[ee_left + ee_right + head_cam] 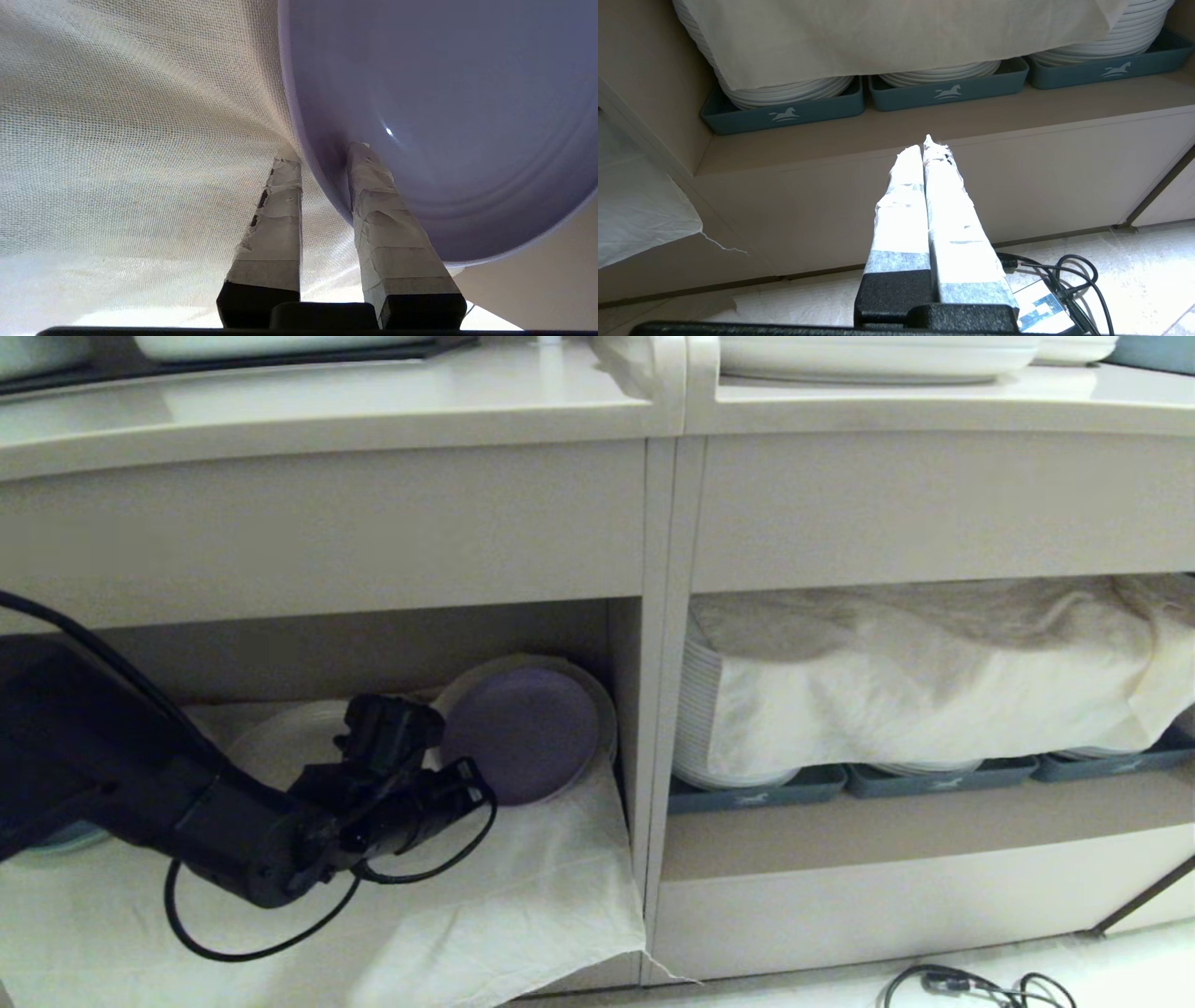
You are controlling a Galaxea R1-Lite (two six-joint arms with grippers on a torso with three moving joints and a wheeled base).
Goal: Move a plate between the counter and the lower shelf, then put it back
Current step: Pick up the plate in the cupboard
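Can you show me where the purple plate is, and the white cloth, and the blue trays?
purple plate (pixel 523 733): head view, middle of its flat face.
white cloth (pixel 523 887): head view, the part hanging over the shelf edge.
blue trays (pixel 948 92): right wrist view, front wall of the middle tray.

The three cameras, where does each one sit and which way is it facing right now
Head view: high, looks down into the lower shelf; left arm shows.
Left wrist view: behind the left gripper, pinching the plate rim.
Right wrist view: behind the shut right gripper, facing grey-blue trays.
Shared: head and left wrist show the plate.
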